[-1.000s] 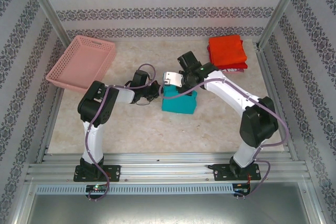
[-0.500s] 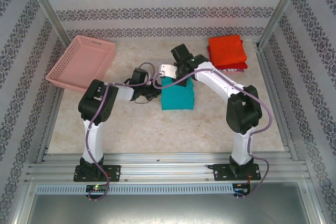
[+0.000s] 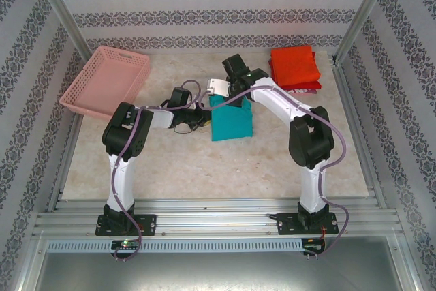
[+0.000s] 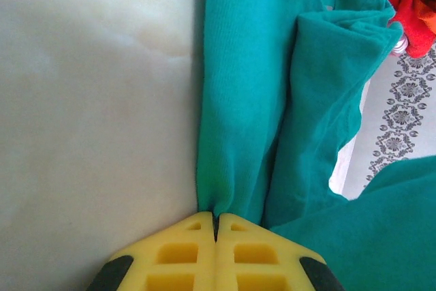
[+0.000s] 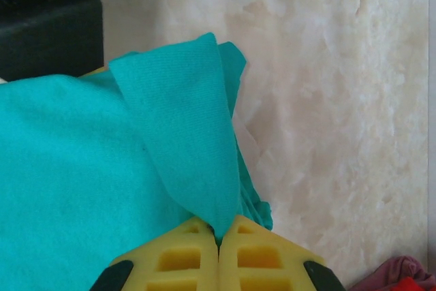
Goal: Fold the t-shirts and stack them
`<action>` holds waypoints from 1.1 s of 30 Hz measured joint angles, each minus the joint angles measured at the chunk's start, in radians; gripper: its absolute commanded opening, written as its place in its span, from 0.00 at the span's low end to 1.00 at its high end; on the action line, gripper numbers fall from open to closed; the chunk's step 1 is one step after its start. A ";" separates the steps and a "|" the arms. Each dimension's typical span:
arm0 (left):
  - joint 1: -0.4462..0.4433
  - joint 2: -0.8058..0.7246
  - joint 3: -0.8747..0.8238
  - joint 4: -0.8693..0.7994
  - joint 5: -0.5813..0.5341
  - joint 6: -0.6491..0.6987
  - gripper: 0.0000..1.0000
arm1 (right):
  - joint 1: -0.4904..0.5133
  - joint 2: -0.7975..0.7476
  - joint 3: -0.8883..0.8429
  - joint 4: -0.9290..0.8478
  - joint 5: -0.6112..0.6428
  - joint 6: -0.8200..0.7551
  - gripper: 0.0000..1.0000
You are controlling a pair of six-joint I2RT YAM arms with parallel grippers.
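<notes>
**Item:** teal shirt (image 3: 231, 122), part-folded, mid-table between the two arms.
**Left gripper** (image 4: 214, 221): clamped on a thin pinch of the shirt's left edge.
**Right gripper** (image 5: 219, 235): clamped on a fold at its far edge.
**Folded stack** (image 3: 294, 66): far right, well apart.
**Risks:** either thin pinch may slip free. Uneven pulling could open the fold. Loose cloth dragging on the table (image 3: 170, 161) might bunch.
</notes>
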 measured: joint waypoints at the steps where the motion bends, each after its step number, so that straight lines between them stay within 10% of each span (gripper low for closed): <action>1: 0.000 0.000 0.000 0.000 0.001 0.000 0.00 | 0.000 0.006 0.001 0.007 0.000 0.000 0.00; 20: 0.003 0.002 0.001 0.000 0.010 0.000 0.00 | 0.000 0.166 0.074 0.124 -0.047 -0.007 0.01; 27: 0.006 -0.009 -0.043 0.069 0.007 -0.005 0.00 | -0.013 0.174 0.067 0.172 -0.099 0.026 0.58; 33: 0.015 -0.060 -0.122 0.112 -0.038 -0.008 0.03 | -0.023 0.107 -0.043 0.292 -0.126 0.095 0.74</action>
